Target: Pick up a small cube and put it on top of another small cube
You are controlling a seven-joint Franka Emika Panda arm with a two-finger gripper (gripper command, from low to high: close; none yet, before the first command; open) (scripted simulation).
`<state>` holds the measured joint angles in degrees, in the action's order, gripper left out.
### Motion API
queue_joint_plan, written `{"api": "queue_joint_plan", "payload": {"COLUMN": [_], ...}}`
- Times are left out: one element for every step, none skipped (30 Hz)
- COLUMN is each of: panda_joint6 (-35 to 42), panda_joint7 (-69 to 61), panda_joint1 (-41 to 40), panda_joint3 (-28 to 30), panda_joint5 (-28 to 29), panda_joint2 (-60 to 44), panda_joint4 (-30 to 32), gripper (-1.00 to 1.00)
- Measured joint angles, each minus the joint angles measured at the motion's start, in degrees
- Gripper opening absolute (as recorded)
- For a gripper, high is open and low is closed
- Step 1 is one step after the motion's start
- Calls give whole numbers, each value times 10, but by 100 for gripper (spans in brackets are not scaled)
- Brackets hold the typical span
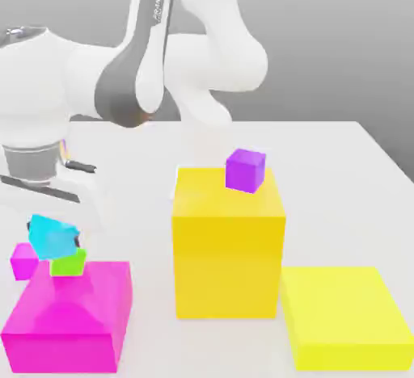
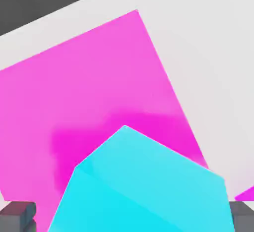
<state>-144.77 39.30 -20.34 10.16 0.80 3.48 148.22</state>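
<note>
The white arm (image 1: 217,60) bends downward, its hand (image 1: 54,234) closed on the cyan cube

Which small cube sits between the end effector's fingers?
The cyan one, directly above the lime-green cube; the purple and magenta ones are elsewhere.

From my seat I read one word: brand lettering "FRANKA" (image 1: 158,6), capitals, small, on long, smooth grey-and-white link of robot arm (image 1: 149,45). Spot it in exterior view, high up, toward exterior view's left. Word stands nearly on end, running lengthwise along link, slightly tilted, on grey part of casing. First letter is hard for me to make out, could pass for P; rest I read as "RANKA".
</note>
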Motion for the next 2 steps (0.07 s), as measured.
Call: {"api": "queue_joint_plan", "payload": {"panda_joint6": [20,43], "panda_joint7": [3,6], "panda_joint1": [-1,-2], "panda_joint3": [-1,-2], "panda_joint5": [4,8], "panda_joint2": [16,34], "panda_joint4": [-4,-9], "gripper": [100,100]}}
